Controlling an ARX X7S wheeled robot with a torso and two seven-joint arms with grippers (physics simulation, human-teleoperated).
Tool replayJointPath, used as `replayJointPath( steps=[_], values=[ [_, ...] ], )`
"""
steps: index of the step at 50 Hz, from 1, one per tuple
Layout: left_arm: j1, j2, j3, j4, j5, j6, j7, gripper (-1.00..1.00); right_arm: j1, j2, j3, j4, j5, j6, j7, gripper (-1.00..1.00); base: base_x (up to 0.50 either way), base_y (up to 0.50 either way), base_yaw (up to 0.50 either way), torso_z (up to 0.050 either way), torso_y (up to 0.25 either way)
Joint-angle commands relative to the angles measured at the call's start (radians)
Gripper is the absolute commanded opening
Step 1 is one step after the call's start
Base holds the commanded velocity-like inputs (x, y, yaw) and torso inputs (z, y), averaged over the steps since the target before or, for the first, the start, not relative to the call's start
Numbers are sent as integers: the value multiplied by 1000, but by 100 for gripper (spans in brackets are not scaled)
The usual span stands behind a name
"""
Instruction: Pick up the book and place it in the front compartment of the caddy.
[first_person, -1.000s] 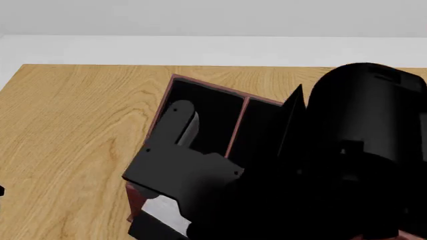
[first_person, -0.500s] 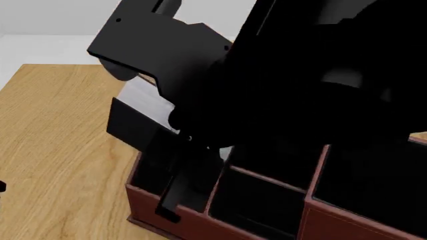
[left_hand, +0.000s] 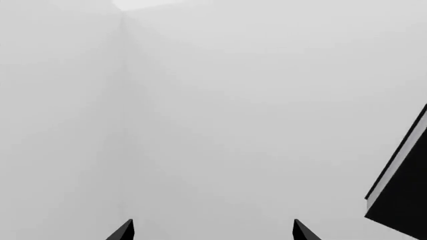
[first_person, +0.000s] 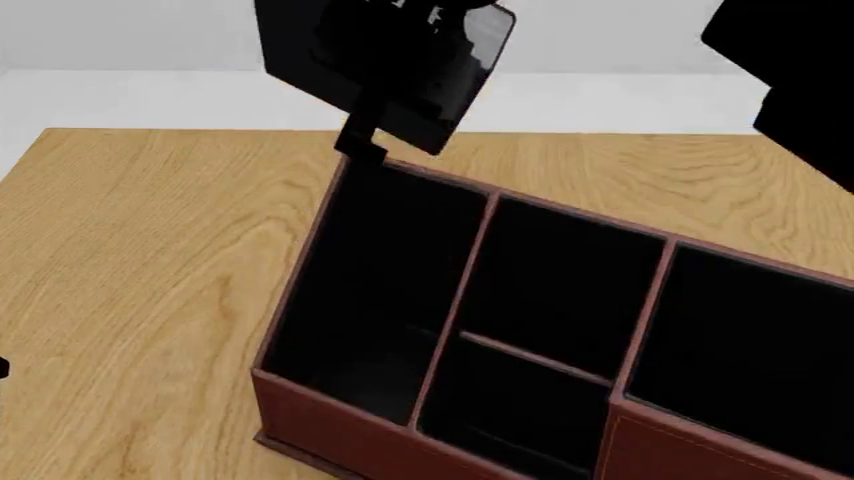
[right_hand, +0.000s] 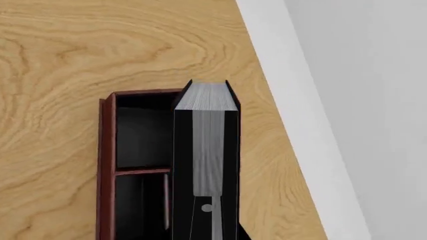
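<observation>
The caddy (first_person: 347, 430) is a reddish-brown box with a black inside and thin dividers, and it stands on the wooden table. My right gripper (first_person: 387, 70) hangs high above the caddy's far edge. In the head view I cannot tell the book apart from its black shape. In the right wrist view the book (right_hand: 210, 110), with its black cover and white page edges, is held between the jaws above one end of the caddy (right_hand: 107, 150). My left gripper (left_hand: 212, 231) is open and empty, facing a blank grey wall.
The wooden table (first_person: 147, 250) reaches left of the caddy, with its far edge against a white floor strip. My right arm (first_person: 794, 80) fills the upper right corner. A dark slab with a pale edge (left_hand: 407, 185) shows in the left wrist view.
My right gripper has risen with the book, from in front of the caddy's near-left corner to high above its far edge. The caddy's compartments have come into view.
</observation>
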Motion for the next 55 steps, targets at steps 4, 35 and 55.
replayJointPath(
  steps=[4,35,55],
  values=[
    [22,-2,-10,-8,22,46,43,100,-3,-172,-96,259,-321,-94,-291,-100,0,0,0,0,0],
    [78,-23,3,-22,69,104,45,100,-141,-120,-216,289,-609,-81,-515,-100,0,0,0,0,1],
    [89,-30,10,-24,78,113,40,100,-254,-116,-185,274,-600,-61,-444,-100,0,0,0,1,2]
  ],
)
